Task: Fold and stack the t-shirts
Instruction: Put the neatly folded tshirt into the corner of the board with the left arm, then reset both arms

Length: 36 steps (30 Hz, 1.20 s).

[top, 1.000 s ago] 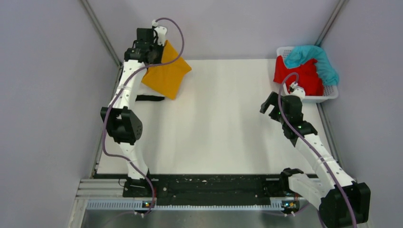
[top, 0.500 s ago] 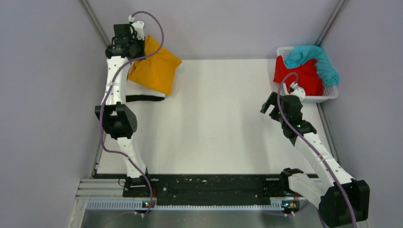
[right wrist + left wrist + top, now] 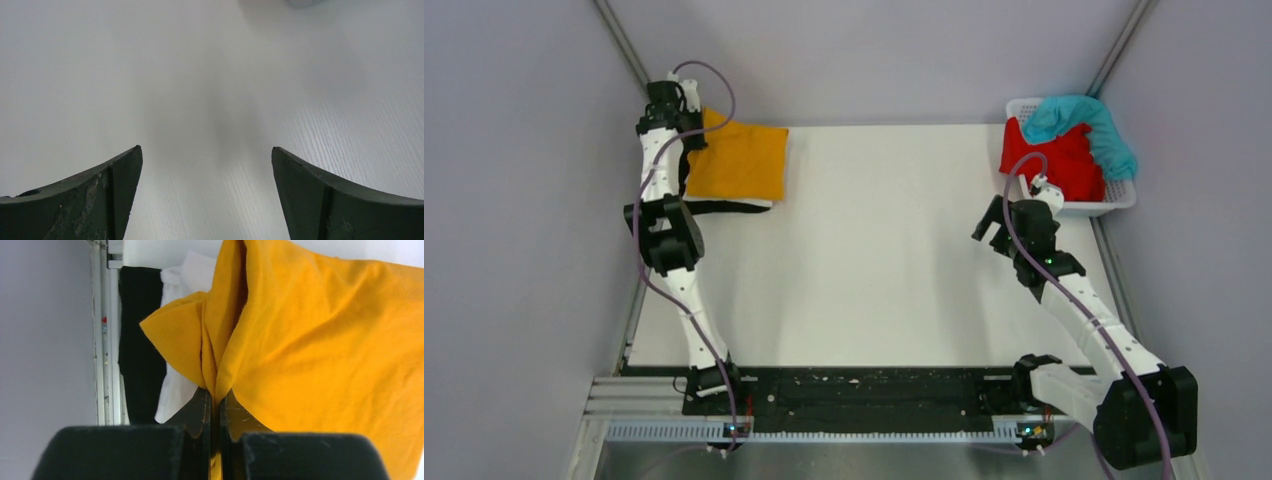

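A folded mustard-orange t-shirt (image 3: 736, 163) lies at the table's far left corner, over a white t-shirt (image 3: 749, 205) and a black t-shirt (image 3: 714, 208) whose edges peek out beneath it. My left gripper (image 3: 686, 137) is shut on the orange shirt's left edge; in the left wrist view the orange t-shirt (image 3: 320, 340) bunches between the fingers (image 3: 197, 407), with the white t-shirt (image 3: 172, 390) and the black t-shirt (image 3: 142, 355) below. The red t-shirt (image 3: 1054, 160) and the teal t-shirt (image 3: 1089, 120) sit in the basket. My right gripper (image 3: 994, 222) hovers open over bare table (image 3: 210, 100).
A white slotted basket (image 3: 1114, 205) stands at the far right corner. Metal frame rails (image 3: 634, 70) run along the back corners, and grey walls close in on both sides. A black strip (image 3: 864, 385) edges the table's near side between the arm bases.
My left gripper has carried the orange t-shirt left and down; it hung tilted before and now lies squarely over the white and black shirts. The right arm has barely moved.
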Motion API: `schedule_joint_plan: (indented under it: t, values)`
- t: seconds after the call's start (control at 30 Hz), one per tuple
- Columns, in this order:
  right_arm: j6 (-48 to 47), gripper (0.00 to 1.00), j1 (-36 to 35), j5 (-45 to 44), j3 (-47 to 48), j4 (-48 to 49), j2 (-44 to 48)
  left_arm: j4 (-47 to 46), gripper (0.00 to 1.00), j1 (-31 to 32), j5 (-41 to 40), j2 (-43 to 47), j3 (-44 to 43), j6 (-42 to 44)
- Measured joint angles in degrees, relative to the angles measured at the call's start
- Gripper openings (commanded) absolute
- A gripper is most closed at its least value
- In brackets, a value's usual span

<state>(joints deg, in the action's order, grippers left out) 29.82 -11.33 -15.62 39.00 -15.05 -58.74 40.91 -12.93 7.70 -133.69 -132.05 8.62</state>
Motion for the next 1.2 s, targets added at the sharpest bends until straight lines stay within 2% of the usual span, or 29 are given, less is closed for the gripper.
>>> schedule_joint_plan:
  t: [0.07,0.2,0.27,0.33,0.37,0.4,0.43,0.6,0.7,0.83,0.93,1.1,1.2]
  values:
    - [0.0,0.99,0.0,-0.1,0.0,0.0,0.0,-1.0,0.02,-1.2,0.6,-0.5,0.0,-0.8]
    - [0.2,0.99,0.0,-0.3,0.0,0.0,0.0,-3.0,0.0,-2.4,1.9,-0.6,-0.2,-1.3]
    - [0.3,0.99,0.0,-0.3,0.0,0.0,-0.2,-4.4,0.05,-2.6,1.8,-0.8,-0.2,-1.4]
    - [0.3,0.99,0.0,-0.4,0.0,0.0,-0.7,-5.2,0.27,-2.7,1.4,-1.0,-0.2,-1.5]
    - [0.3,0.99,0.0,-0.4,0.0,0.0,-1.0,-5.4,0.7,-2.7,1.2,-1.0,-0.2,-1.6]
    - [0.3,0.99,0.0,-0.4,0.0,0.0,-1.2,-5.6,0.95,-2.7,0.6,-1.1,-0.2,-2.2]
    - [0.3,0.99,0.0,-0.5,0.0,0.0,-1.4,-6.0,0.98,-2.6,-0.2,-1.1,-0.2,-2.6]
    - [0.3,0.99,0.0,-0.5,0.0,-0.1,-1.2,-9.1,0.99,-2.7,-3.1,1.2,3.1,-7.8]
    - [0.3,0.99,0.0,-0.5,0.0,-0.7,0.7,-13.0,0.99,-2.8,-1.6,8.5,13.6,-12.5]
    - [0.4,0.99,0.0,-0.7,-1.3,-0.9,6.4,-23.4,0.99,-2.7,3.9,26.6,37.1,-21.7]
    - [0.4,0.99,0.0,-1.1,-3.9,-1.5,11.6,-30.9,0.99,-1.0,4.7,43.1,54.9,-27.9]
    - [0.4,0.99,0.0,-4.2,-7.8,-4.9,18.6,-39.7,0.99,10.3,0.6,70.9,81.7,-32.9]
    - [1.1,0.99,0.0,-7.0,-10.2,-6.1,22.6,-41.4,0.99,16.2,-0.7,84.1,96.8,-34.2]
